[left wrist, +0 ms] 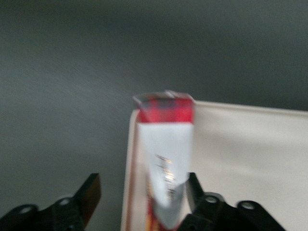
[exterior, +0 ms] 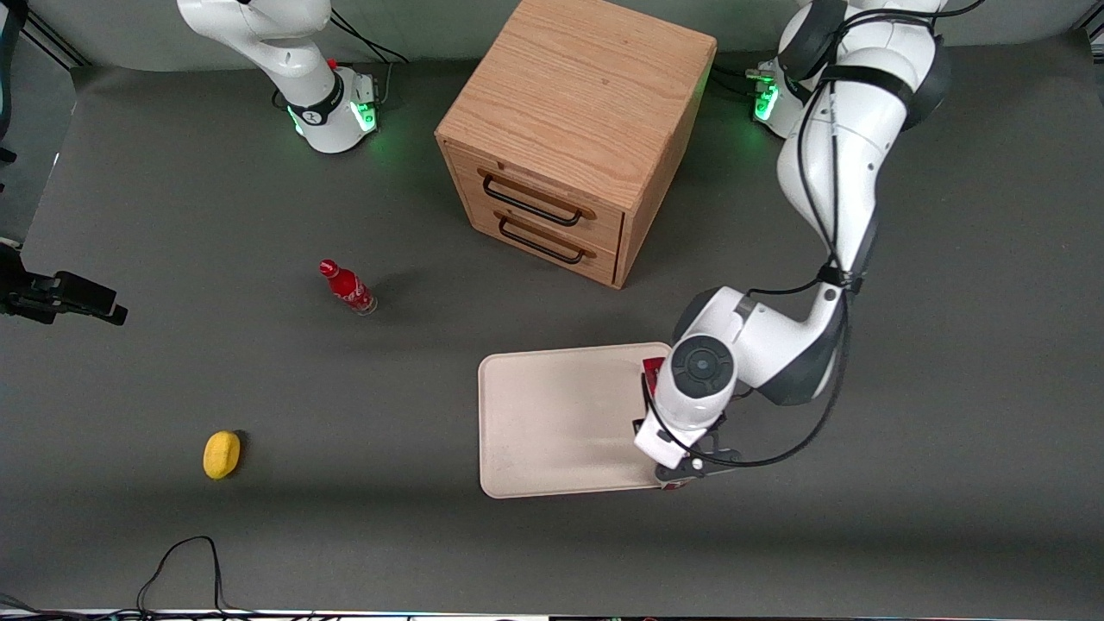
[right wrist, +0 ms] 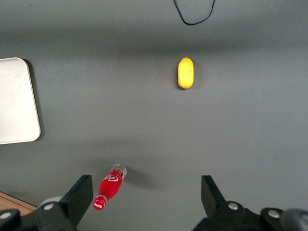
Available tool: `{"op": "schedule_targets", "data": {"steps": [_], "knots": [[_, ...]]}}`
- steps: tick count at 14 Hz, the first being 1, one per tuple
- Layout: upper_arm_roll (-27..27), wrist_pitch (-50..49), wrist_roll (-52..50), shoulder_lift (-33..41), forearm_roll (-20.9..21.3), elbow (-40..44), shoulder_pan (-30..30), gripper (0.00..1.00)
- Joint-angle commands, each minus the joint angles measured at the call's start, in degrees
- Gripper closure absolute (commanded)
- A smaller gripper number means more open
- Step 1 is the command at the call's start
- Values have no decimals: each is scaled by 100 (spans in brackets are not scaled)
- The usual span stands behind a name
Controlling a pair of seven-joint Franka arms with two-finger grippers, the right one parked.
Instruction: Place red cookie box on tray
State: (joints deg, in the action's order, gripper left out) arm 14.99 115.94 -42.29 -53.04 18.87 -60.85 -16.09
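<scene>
Looking down on a dark grey table [exterior: 862,535], we see the left arm bent over the cream-white tray [exterior: 552,414], at the tray's edge toward the working arm's end. The gripper [exterior: 690,466] hangs just above that edge, hiding most of the red cookie box [exterior: 653,366]; only red slivers show at either end of the wrist.

From the wrist camera, the box [left wrist: 166,144] lies lengthwise just inside the tray's [left wrist: 250,159] rim, grey-white side up. The gripper [left wrist: 143,180] is spread wide. One finger [left wrist: 91,192] stands well clear of the carton and the other sits close beside it, so we judge the box released and resting on the tray. It lies close to the rim, likely because that was the arm's shortest reach.
</scene>
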Motion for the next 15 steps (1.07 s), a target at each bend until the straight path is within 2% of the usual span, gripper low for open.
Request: {"op": "schedule_targets", "data": {"steps": [1, 3, 5, 8, 10, 11, 13, 15], "knots": [[-136, -632, 886, 828, -373, -304, 316, 0], [-539, -915, 1239, 1556, -882, -741, 474, 0], [-908, -994, 1791, 2338, -1200, -1374, 694, 0], [-1348, -1765, 3003, 3158, -1289, -1816, 1028, 0], [-1437, -2092, 3480, 3553, -1289, -1929, 1265, 0], [-1446, -2015, 3508, 3895, -1350, -2270, 1371, 0], [-1446, -1674, 3578, 4685, -1849, -3165, 1617, 0], [-1446, -1496, 3849, 5153, -1869, -3704, 1731, 0]]}}
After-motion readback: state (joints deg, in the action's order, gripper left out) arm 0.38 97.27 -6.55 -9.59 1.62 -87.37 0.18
